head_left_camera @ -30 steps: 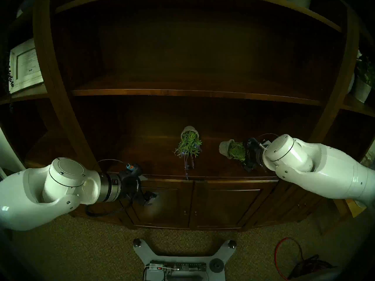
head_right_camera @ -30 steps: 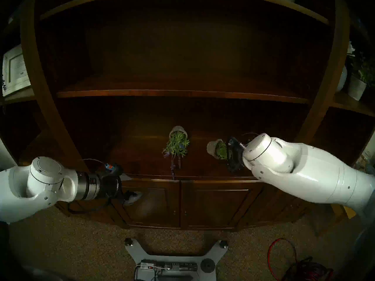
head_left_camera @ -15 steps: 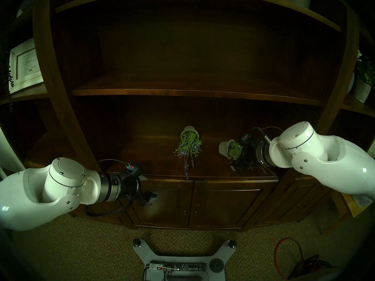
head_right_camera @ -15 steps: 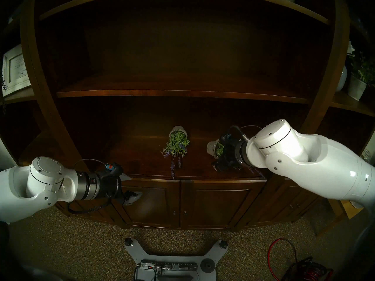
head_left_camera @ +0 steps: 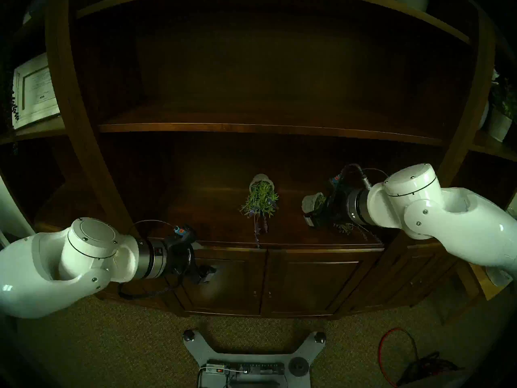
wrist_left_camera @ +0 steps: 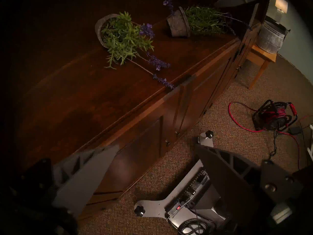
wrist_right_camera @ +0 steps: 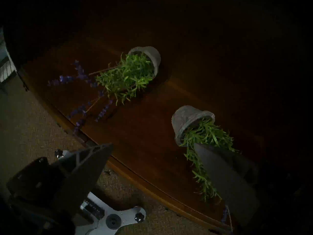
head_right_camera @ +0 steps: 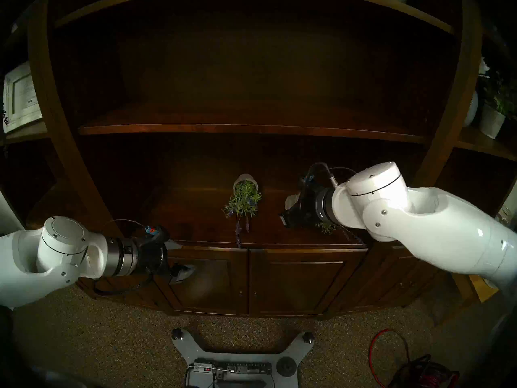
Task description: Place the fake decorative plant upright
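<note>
Fake plant, right-hand specimen (wrist_right_camera: 193,122) — a small grey pot with green sprigs and purple flower stalks, lay toppled on its side on the dark wooden counter (wrist_left_camera: 84,97), toward the counter's right end. Its long axis ran roughly along the counter: the base of the pot pointed toward the middle, the foliage spilled toward the right end and the front edge. Right gripper (wrist_right_camera: 152,148) hovered just above and in front of this pot, fingers spread wide and holding nothing; in the right wrist view one finger (wrist_right_camera: 225,170) lay over the trailing sprigs, its tip just short of the pot rim, the other finger (wrist_right_camera: 88,163) well off toward the front edge. Whether any sprig was touched could not be told in the dim light. Second fake plant (head_left_camera: 261,195) — same kind, also on its side — lay near the middle of the counter, mouth toward the front edge, stalks reaching the lip. Left gripper (head_left_camera: 205,272) hung in front of the cabinet doors below counter level, fingers likewise apart and empty, well away from both pots. Judgement: the right arm was much the nearer, and a grasp would need the fingers brought across the pot body — crosswise to its long axis — before tipping the base down.
</note>
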You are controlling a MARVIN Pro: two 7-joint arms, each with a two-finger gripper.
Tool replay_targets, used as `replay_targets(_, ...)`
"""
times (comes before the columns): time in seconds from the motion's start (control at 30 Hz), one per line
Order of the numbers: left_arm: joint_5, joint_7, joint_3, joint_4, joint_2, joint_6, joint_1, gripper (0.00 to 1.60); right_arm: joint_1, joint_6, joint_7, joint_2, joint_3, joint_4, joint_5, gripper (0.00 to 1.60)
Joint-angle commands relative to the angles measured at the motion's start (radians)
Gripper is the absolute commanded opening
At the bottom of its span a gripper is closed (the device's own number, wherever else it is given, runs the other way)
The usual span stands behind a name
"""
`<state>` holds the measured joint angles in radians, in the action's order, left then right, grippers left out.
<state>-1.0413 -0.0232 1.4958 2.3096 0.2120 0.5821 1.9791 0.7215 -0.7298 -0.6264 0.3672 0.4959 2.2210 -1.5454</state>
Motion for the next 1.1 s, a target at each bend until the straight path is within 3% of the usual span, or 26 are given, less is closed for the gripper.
replay_targets(0.0,0.000,0.001,0.015,0.006,0.000,-0.005,-0.015,1.60,-0.020,0.079,-0.090,0.127,-0.004,-0.033,-0.044,1.60)
replay_targets(0.03,0.000,0.001,0.015,0.006,0.000,-0.005,-0.015,1.60,-0.030,0.098,-0.088,0.113,-0.019,-0.026,-0.052,1.60)
replay_targets(0.07,0.000,0.001,0.015,0.006,0.000,-0.005,-0.015,1.60,-0.026,0.095,-0.116,0.152,-0.015,-0.044,-0.055,1.60)
replay_targets(0.1,0.000,0.001,0.015,0.006,0.000,-0.005,-0.015,1.60,-0.039,0.115,-0.109,0.129,-0.033,-0.032,-0.063,1.60)
replay_targets(0.2,0.001,0.001,0.015,0.006,0.000,-0.005,-0.014,1.60,-0.039,0.119,-0.179,0.194,-0.044,-0.058,-0.065,1.60)
replay_targets(0.63,0.001,0.001,0.014,0.006,0.000,-0.005,-0.015,1.60,-0.087,0.164,-0.377,0.331,-0.157,-0.166,-0.048,1.60)
replay_targets(0.8,0.001,0.001,0.015,0.006,0.000,-0.005,-0.015,1.60,-0.103,0.171,-0.451,0.385,-0.181,-0.212,-0.049,1.60)
replay_targets(0.83,0.001,0.001,0.015,0.006,0.000,-0.005,-0.015,1.60,-0.096,0.164,-0.494,0.426,-0.174,-0.239,-0.044,1.60)
replay_targets(1.07,0.000,0.001,0.015,0.006,0.000,-0.005,-0.015,1.60,-0.108,0.166,-0.586,0.463,-0.179,-0.283,-0.053,1.60)
